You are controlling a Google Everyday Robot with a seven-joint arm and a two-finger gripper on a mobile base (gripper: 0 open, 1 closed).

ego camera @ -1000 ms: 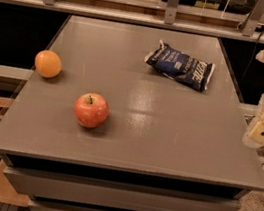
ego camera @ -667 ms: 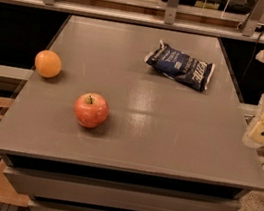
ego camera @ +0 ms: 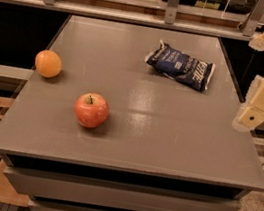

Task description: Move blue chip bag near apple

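One relation governed: the blue chip bag (ego camera: pixel 180 65) lay far-right on the table (ego camera: pixel 175 145), long axis running left to right, up-left of the gripper (ego camera: pixel 249 117) off the right edge, jaws open and empty; the apple (ego camera: pixel 91 110) sat well apart, near-left.

Dim, warm indoor light, mostly from overhead. Gripper (ego camera: pixel 249 117) hangs off right table edge, its cream shell the brightest thing. Well left of it, soft glare patch on grey table top (ego camera: pixel 176 141). Far left, apple (ego camera: pixel 91 110) and orange (ego camera: pixel 48 63) throw short soft shadows toward gripper side. Background behind nearly black.
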